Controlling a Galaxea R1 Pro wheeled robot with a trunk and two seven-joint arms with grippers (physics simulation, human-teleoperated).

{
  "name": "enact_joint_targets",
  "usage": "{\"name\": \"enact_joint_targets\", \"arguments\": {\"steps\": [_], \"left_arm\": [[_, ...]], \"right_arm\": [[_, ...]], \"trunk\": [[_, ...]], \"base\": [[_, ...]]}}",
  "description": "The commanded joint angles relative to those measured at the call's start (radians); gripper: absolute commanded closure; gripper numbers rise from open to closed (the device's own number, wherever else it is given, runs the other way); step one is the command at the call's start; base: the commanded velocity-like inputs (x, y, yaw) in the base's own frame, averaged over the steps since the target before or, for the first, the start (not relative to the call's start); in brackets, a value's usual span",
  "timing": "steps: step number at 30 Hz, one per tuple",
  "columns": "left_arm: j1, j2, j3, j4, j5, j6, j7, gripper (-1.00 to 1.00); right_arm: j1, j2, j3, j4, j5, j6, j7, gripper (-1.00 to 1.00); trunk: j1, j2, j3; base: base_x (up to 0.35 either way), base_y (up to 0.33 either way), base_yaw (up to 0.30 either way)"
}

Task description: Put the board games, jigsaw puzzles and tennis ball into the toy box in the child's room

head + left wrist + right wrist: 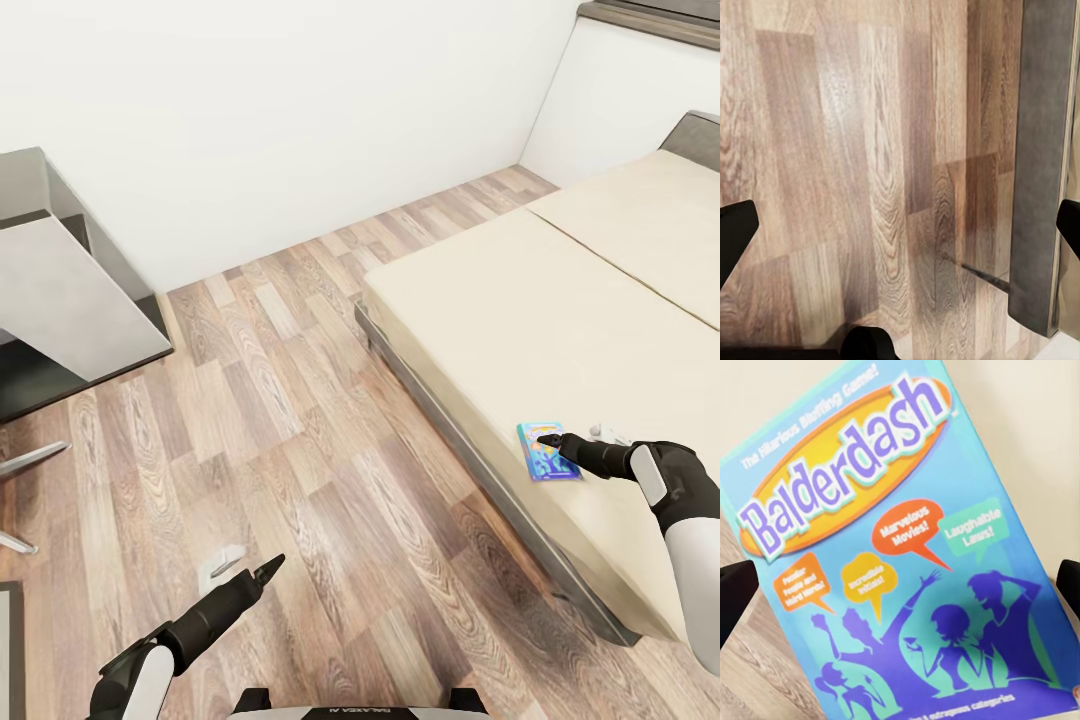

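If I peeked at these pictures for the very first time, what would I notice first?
The bright blue Balderdash board game jumps out, lying flat near the edge of the beige bed. The right tool hovers just over it, its fingers spread wide in the right wrist view. After that you'd see the striped wood-plank floor, with the left tool hanging open above it.

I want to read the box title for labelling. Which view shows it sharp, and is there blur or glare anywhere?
Right wrist view: the blue board game reads "Balderdash", sharp, evenly lit, no glare. Head view: the box is too small to read. Left wrist view: soft sheen on the floor.
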Motion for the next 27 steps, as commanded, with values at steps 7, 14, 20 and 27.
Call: {"name": "enact_joint_targets", "arguments": {"steps": [7, 14, 20, 27], "left_arm": [[-0.001, -0.001, 0.003, -0.001, 0.005, 0.009, -0.003, -1.0], [-0.001, -0.001, 0.003, -0.001, 0.004, 0.009, -0.003, -1.0], [-0.001, -0.001, 0.003, 0.0, 0.005, 0.01, -0.003, -1.0], [-0.001, -0.001, 0.002, -0.001, 0.005, 0.009, -0.004, -1.0]], "right_arm": [[-0.001, 0.0, -0.003, -0.001, -0.001, 0.006, 0.002, -1.0], [-0.001, 0.0, -0.003, -0.001, -0.001, 0.006, 0.002, -1.0], [-0.001, 0.0, -0.003, -0.001, -0.001, 0.006, 0.002, -1.0], [-0.001, 0.0, -0.003, -0.001, -0.001, 0.006, 0.002, -1.0]], "trunk": [[0.0, 0.0, -0.001], [0.0, 0.0, -0.001], [0.0, 0.0, -0.001], [0.0, 0.0, -0.001]], "base": [[-0.002, 0.001, 0.0], [0.0, 0.0, 0.0], [-0.002, 0.011, 0.0], [-0.025, 0.092, 0.0]]}}
